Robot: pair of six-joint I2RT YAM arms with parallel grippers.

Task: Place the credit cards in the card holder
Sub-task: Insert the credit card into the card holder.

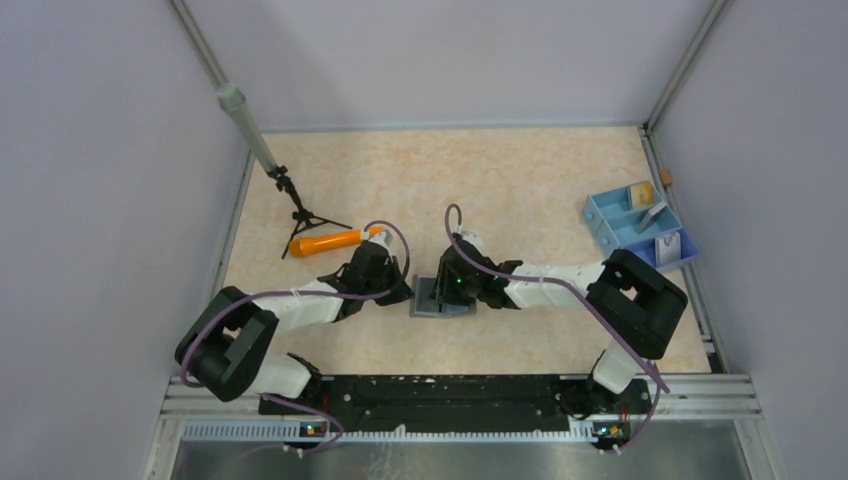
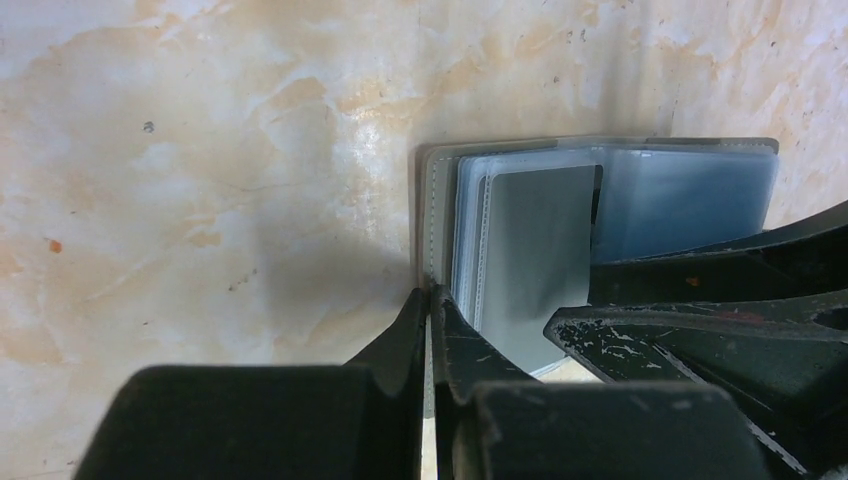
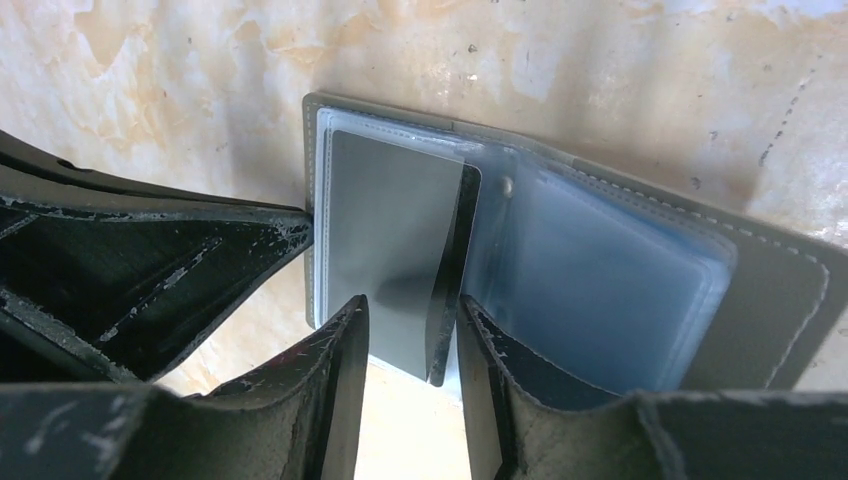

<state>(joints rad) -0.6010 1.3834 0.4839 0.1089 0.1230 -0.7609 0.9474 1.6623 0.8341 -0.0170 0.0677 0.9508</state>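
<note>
Marbled tabletop, card holder open mid-table: black card partly in a clear sleeve (not yet seated), right gripper fingers parted over its near edge, left gripper closed at the holder's edge; other cards unseen.

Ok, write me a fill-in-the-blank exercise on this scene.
1. The card holder lies ____ on the table.
2. The hand whose fingers stand apart over the dark card is the ____ one.
3. The left hand is ____, at the holder's edge.
4. The carrot-shaped stick is coloured ____.
Missing words: open; right; shut; orange.
</note>
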